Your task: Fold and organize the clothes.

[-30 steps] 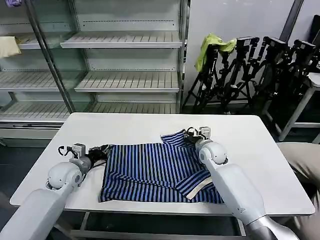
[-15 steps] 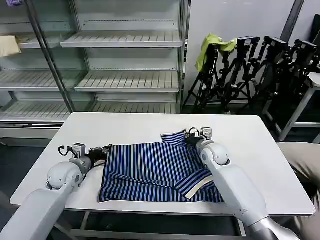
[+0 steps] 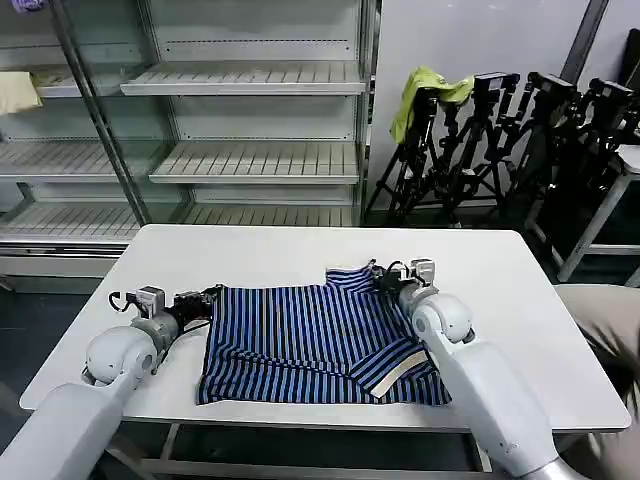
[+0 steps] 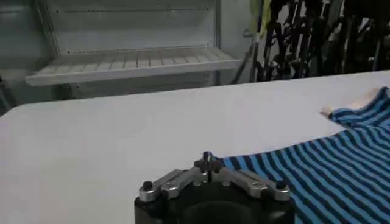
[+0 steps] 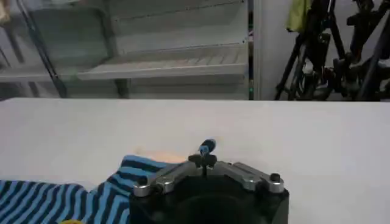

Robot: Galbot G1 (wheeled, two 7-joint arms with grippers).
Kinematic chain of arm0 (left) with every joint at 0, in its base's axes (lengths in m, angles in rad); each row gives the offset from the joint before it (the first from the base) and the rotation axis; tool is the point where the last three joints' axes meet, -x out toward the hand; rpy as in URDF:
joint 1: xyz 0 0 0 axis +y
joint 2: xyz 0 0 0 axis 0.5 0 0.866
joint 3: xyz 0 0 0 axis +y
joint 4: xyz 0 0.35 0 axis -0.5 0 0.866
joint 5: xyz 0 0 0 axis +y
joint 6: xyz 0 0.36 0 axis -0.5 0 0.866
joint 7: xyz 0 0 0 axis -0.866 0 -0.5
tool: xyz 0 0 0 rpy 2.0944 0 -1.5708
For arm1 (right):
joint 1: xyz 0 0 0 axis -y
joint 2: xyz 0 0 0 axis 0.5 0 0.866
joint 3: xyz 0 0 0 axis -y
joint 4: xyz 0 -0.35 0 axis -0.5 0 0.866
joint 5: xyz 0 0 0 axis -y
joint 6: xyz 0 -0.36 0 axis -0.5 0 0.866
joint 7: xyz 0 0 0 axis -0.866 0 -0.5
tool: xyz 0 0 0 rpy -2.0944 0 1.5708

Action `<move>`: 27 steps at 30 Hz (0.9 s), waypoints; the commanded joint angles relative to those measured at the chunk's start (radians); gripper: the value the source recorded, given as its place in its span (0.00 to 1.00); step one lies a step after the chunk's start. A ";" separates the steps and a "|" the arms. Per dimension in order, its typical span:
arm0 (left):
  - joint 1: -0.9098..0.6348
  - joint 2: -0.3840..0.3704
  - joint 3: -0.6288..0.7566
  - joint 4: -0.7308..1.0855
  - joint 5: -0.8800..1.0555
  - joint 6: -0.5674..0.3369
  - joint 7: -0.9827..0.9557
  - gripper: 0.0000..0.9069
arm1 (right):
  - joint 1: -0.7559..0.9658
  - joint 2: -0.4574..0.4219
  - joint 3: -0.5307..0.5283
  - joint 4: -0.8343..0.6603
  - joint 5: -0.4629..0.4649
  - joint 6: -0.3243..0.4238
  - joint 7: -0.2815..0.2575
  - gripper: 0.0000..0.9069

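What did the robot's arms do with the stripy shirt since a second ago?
Both arms rose a little, keeping hold of the far edge of the striped shirt. The right gripper stays shut on the far right corner, and the left gripper stays shut on the far left corner. Nothing was let go. The white table and the shirt's near edge look unchanged.

1. Our left arm reaches forward low on the left side, and its end effector (image 3: 207, 298) has the fingers pinched together.
2. Our right arm stretches forward on the right side; its end effector (image 3: 382, 278) is pinched together too.
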 commanded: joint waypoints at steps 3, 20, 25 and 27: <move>0.164 -0.017 -0.091 -0.093 0.012 -0.021 -0.004 0.01 | -0.136 -0.050 0.043 0.177 0.003 0.001 -0.006 0.00; 0.280 -0.004 -0.199 -0.185 0.016 -0.025 -0.002 0.01 | -0.279 -0.099 0.133 0.361 -0.001 0.005 -0.011 0.00; 0.304 0.000 -0.215 -0.202 0.018 -0.030 0.002 0.01 | -0.338 -0.120 0.156 0.418 -0.004 0.000 -0.017 0.00; 0.311 0.000 -0.219 -0.203 0.020 -0.036 0.003 0.01 | -0.356 -0.122 0.168 0.428 -0.005 0.000 -0.016 0.00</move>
